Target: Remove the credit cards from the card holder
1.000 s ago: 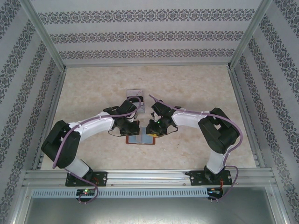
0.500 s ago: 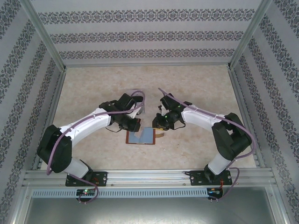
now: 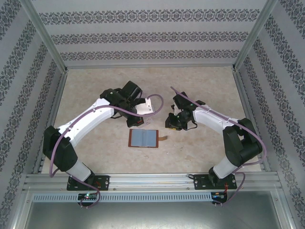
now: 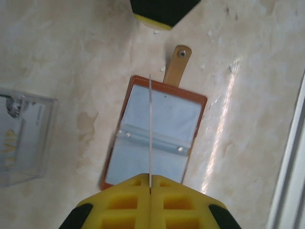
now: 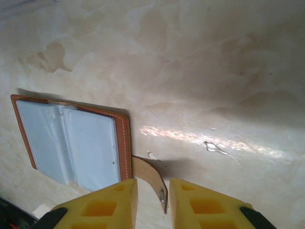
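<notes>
- Wallet position?
- Small brown leather card holder (image 3: 143, 138) lies opened flat on the pale marbled table (image 3: 200, 90), between the two arms, grey-blue inside facing up. I read that as laid out so the slots can be reached from above.
- Left side?
- The left pincer (image 4: 150, 182) is clenched on a thin pale plastic credit card (image 4: 150, 129). It shows edge-on as a white line, above the holder and apparently clear of it. The pinch is on one end, so most of the card is free. My guess is that's for an easy drop-off.
- Drop-off where?
- Probably the clear plastic tray (image 4: 47, 107), near the holder but apart from it. A pale card with dark print (image 4: 16, 129) lies in it.
- Right side?
- The right pincer (image 5: 153, 187) is parted a little and grips nothing. It hovers near the thin brown strap tab (image 5: 148, 176) at the holder's right edge. It looks parked to pin the holder down if needed.
- Holder condition?
- Stitched brown rim, two pale blue sleeve panels, a light strip with two rivets across the fold. The strap tab sticks out flat with a snap at its end. The sleeves look plain, no print showing; can't tell if more cards are inside.
</notes>
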Controlling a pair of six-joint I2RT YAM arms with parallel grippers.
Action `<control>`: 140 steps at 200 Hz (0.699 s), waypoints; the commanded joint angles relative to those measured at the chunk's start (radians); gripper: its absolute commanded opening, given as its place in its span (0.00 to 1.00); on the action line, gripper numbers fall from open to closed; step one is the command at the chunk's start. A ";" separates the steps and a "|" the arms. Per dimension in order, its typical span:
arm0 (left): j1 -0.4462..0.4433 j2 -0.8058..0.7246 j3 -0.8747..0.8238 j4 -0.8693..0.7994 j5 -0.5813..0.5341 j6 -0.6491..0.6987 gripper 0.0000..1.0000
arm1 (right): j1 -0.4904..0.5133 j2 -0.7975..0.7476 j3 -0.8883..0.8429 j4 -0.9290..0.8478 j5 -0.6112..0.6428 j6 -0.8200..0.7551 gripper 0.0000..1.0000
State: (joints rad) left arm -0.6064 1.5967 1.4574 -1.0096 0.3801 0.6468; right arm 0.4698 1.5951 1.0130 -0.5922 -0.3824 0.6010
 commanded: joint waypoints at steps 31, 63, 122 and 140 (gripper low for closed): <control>0.074 0.147 0.257 -0.222 -0.086 0.354 0.00 | -0.013 -0.047 0.018 -0.057 0.031 -0.042 0.25; 0.140 0.227 0.402 -0.259 -0.083 0.434 0.00 | -0.021 -0.062 0.005 -0.058 0.034 -0.042 0.25; 0.208 0.455 0.720 -0.390 -0.115 0.519 0.00 | -0.030 -0.037 0.009 -0.049 0.022 -0.035 0.25; 0.221 0.518 0.796 -0.416 -0.114 0.524 0.00 | -0.030 -0.025 0.013 -0.042 0.017 -0.032 0.25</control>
State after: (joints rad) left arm -0.4049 2.0430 2.1658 -1.3064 0.2710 1.1038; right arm 0.4469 1.5501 1.0145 -0.6285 -0.3702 0.5751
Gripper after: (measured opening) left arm 0.041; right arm 0.253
